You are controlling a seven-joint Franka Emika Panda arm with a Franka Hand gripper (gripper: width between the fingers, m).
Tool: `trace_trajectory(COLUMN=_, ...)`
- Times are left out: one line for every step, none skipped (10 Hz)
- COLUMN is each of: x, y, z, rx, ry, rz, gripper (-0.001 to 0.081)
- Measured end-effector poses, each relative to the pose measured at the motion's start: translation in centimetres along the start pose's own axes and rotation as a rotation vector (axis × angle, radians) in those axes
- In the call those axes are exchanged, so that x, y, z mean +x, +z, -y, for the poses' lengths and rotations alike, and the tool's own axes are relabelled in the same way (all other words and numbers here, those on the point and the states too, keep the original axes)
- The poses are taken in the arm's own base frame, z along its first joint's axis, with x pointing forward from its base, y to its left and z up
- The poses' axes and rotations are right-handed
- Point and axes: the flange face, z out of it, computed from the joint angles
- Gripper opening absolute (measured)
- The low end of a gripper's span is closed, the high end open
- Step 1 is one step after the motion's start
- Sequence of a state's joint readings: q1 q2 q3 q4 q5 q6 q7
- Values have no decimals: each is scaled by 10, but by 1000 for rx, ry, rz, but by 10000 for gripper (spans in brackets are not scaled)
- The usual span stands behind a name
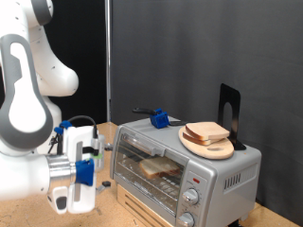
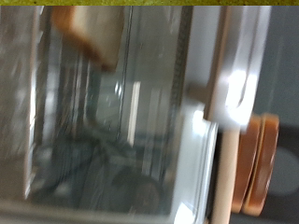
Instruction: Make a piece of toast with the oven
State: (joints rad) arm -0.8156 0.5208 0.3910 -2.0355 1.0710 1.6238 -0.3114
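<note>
Exterior view: my gripper hangs low at the exterior view's left, just beside the oven and level with its glass door. Fingers point sideways toward the oven; whether wide or narrow I cannot tell. Nothing shows between them. To the gripper's right, behind the glass, the piece of toast lies flat on the wire rack, placed for heating, I judge. Farther right and higher, spare bread slices sit on a wooden plate atop the oven, out of the way.
</note>
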Motion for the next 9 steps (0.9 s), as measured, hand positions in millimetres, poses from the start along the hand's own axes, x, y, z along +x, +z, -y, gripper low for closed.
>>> trace_trajectory(x=14, y=1, z=0, rx=18, ry=-12, rz=-24, gripper=808)
trace_trajectory(x=27, y=2, z=1, rx=28, ry=-15, rz=-37, gripper=808)
trace_trajectory(x=40, y=2, z=3, rx=40, ry=-12, rz=-55, gripper=808)
trace_trajectory(x=54, y=3, z=4, rx=51, ry=-5, rz=-74, gripper=808)
trace_trajectory(x=67, y=5, z=7, rx=55, ry=3, rz=-92, gripper=808)
trace_trajectory(x=80, y=7, z=10, rx=49, ry=-3, rz=-121, gripper=808)
trace_trajectory(x=91, y=10, z=12, rx=45, ry=-12, rz=-135, gripper=808)
trace_trajectory(x=90, y=10, z=11, rx=47, ry=-10, rz=-131, gripper=808)
trace_trajectory(x=89, y=12, z=10, rx=47, ry=5, rz=-114, gripper=808)
